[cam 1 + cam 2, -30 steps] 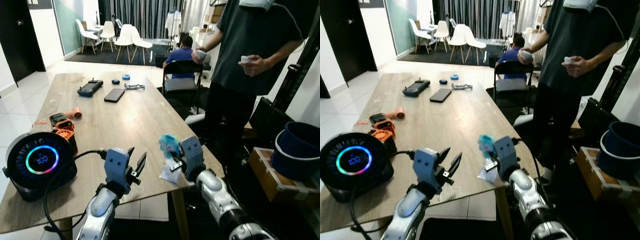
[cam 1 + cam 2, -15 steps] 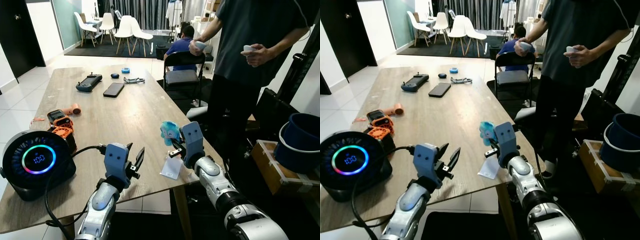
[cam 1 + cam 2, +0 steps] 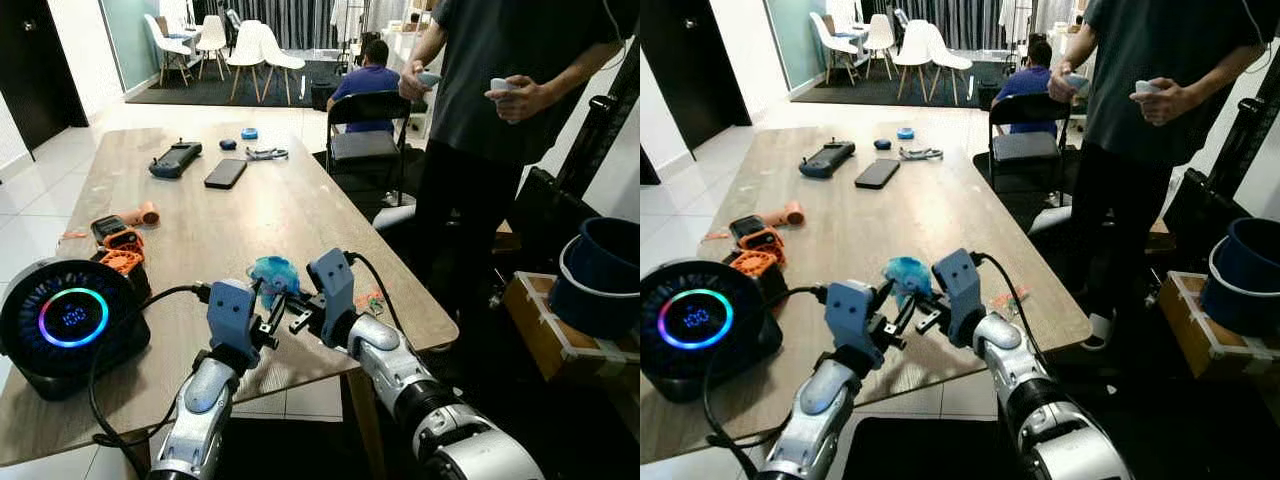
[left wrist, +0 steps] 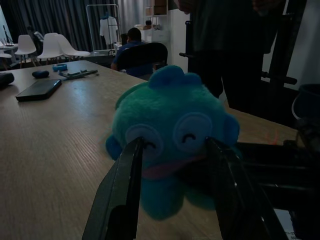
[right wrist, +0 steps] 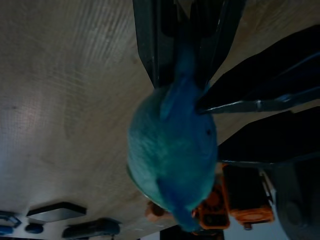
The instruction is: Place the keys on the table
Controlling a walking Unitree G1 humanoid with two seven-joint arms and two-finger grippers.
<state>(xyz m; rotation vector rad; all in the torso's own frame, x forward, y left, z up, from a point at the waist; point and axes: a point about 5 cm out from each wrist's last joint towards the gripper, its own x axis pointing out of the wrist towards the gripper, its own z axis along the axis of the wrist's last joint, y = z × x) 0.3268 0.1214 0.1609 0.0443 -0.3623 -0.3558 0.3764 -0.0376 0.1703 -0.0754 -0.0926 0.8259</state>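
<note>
The right gripper (image 3: 285,312), fingers clamped on the blue plush keychain (image 3: 272,274) whose keys stay hidden, has swung from the tabletop's (image 3: 250,215) right edge to meet the left gripper (image 3: 272,318), fingers apart.

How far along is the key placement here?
Nothing looks placed yet. The right gripper holds the keys' fluffy teal plush keychain above the wooden table, near its front edge. The left gripper, jaws open, sits around the plush. Lowering and release remain.
</note>
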